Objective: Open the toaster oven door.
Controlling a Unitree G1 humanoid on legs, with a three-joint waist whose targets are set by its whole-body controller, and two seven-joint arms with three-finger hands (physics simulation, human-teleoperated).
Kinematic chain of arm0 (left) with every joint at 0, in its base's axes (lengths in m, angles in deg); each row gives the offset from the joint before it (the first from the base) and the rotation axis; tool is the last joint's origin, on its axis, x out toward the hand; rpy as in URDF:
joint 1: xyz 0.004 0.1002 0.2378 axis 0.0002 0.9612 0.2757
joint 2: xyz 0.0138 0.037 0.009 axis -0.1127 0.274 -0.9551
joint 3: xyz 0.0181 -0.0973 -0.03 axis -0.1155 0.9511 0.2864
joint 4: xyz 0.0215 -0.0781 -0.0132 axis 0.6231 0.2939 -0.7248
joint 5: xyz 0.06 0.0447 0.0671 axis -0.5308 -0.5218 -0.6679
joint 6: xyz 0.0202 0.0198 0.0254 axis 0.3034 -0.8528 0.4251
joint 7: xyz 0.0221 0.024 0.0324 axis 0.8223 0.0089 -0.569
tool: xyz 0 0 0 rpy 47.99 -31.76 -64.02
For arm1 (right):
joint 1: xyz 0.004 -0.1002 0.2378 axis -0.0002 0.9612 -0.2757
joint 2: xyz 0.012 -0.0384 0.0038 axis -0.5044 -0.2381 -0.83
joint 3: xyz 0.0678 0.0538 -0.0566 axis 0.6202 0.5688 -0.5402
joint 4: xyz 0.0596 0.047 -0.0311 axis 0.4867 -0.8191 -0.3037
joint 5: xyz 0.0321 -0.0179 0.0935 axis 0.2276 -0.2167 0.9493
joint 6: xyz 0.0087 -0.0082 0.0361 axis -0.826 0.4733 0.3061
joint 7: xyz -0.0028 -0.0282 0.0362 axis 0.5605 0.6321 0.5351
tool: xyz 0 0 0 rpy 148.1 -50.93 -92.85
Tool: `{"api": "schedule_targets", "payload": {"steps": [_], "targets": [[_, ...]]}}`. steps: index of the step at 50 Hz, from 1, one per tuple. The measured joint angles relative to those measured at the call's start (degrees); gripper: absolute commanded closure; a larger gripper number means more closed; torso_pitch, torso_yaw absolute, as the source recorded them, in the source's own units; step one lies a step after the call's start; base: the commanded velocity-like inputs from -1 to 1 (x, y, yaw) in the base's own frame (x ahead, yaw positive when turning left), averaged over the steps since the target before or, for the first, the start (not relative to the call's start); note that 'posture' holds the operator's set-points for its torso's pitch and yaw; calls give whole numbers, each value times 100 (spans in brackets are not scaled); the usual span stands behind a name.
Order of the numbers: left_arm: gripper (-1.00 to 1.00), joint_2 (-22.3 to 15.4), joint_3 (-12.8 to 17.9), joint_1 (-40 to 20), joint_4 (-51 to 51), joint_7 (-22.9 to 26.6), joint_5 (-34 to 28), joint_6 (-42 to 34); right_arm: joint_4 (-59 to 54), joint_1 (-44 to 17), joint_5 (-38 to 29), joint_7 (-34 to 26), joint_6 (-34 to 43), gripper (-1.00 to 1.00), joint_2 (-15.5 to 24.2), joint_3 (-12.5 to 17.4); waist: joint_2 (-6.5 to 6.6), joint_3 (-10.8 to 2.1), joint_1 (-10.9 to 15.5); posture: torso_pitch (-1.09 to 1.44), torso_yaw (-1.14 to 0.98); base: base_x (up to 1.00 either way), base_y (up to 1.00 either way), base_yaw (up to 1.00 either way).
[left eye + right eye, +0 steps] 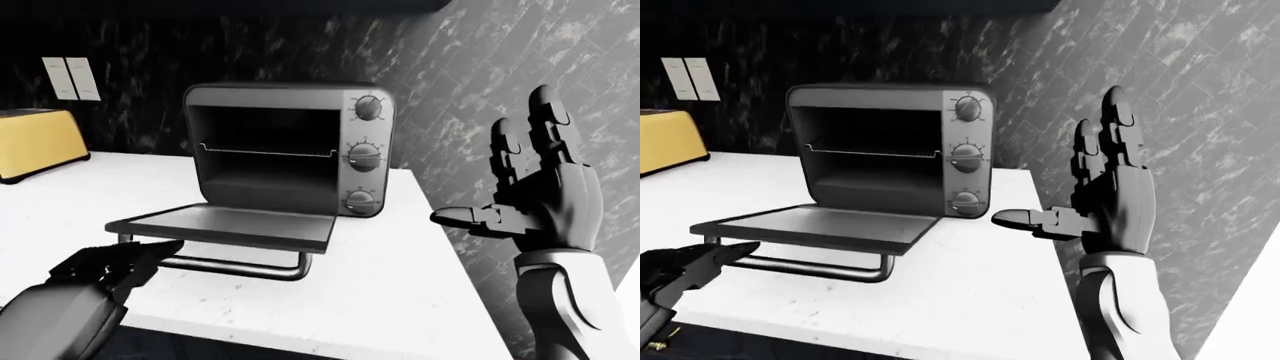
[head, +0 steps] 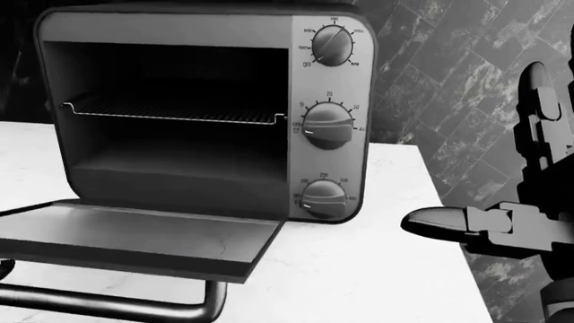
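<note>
A grey toaster oven (image 1: 290, 146) stands on a white counter (image 1: 400, 285). Its door (image 1: 225, 227) lies flat and open, with the bar handle (image 1: 235, 268) hanging below its near edge. A wire rack (image 1: 265, 151) shows inside the dark cavity. Three knobs (image 2: 328, 128) run down its right panel. My left hand (image 1: 125, 262) is at the lower left of the left-eye view, fingers extended, tips just under the door's left corner, holding nothing. My right hand (image 1: 535, 187) is raised to the right of the oven, fingers spread open and empty.
A yellow toaster (image 1: 35, 142) stands at the left on the counter. Two white wall plates (image 1: 72, 79) sit on the dark marble wall behind it. The counter's right edge meets the marble wall (image 1: 470, 97) beside my right hand.
</note>
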Motion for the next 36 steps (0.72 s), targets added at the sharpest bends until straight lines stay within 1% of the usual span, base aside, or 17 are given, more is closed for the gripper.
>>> {"api": "schedule_targets", "payload": {"steps": [2,4,8,10,17,22,29,31,32,34,36], "targets": [[-56,-118,251,119,-26,-25,239,-54,13,-1,2,2,0,-100,1,2,31,-3,0,-54,0,0,0,0],[-58,-182,437,239,-24,-37,407,-92,8,3,-3,1,-17,-100,1,8,54,0,7,-54,0,0,0,0],[-60,-258,655,415,-5,-23,639,-121,-35,5,-13,-2,-39,-100,2,11,71,14,17,-54,0,0,0,0],[-60,-291,619,491,-6,-89,656,-165,-46,7,-24,-2,-45,-100,-4,-8,75,20,21,-54,0,0,0,0],[-59,-334,326,694,-12,-395,555,-256,10,-18,-20,13,0,-100,-4,-22,89,32,23,-54,0,0,0,0],[-62,-325,239,793,-5,-560,493,-274,-8,1,-33,16,-2,-100,-14,-25,98,34,27,-54,0,0,0,0],[-60,-199,381,661,-5,-444,560,-159,21,28,-43,16,0,-100,-29,-37,100,30,42,-54,0,0,0,0],[-60,-165,324,633,-2,-396,565,-128,7,21,-64,22,-4,-100,-40,-66,99,28,43,-54,0,0,0,0],[-65,-163,282,614,1,-376,568,-126,12,11,-79,33,9,-100,-46,-92,99,28,45,-54,0,0,0,0],[-69,-147,185,577,-1,-357,559,-121,67,6,-96,47,51,-100,-63,-147,98,28,49,-54,0,0,0,0],[-74,-33,14,582,-10,-357,500,-92,114,5,-108,45,76,-100,-76,-190,99,21,51,-54,0,0,0,0]]}}
